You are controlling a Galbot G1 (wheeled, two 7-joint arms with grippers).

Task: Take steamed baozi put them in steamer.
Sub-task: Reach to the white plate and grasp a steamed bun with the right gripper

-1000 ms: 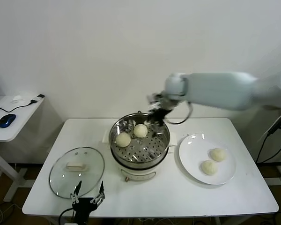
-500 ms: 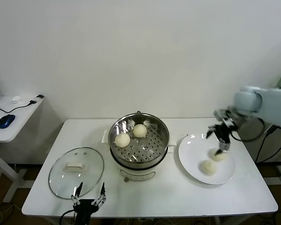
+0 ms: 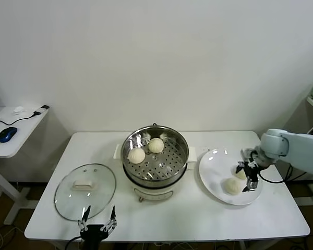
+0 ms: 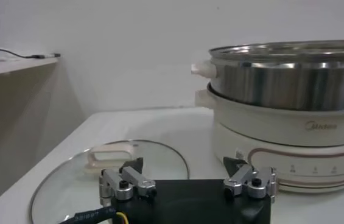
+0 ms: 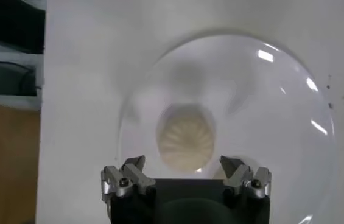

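The right end effector (image 3: 247, 176) hangs over the white plate (image 3: 213, 179), its fingers spread wide and holding nothing, just above one of the two baozi on the plate (image 3: 232, 186); the other is partly hidden behind it. In the right wrist view a pleated bun (image 5: 186, 143) sits between the open fingertips. Two baozi (image 3: 136, 154) lie on the steamer (image 3: 155, 177) tray. The left end effector (image 3: 97, 224) waits wide open at the desk (image 3: 177, 219) edge by the glass lid (image 3: 85, 190)
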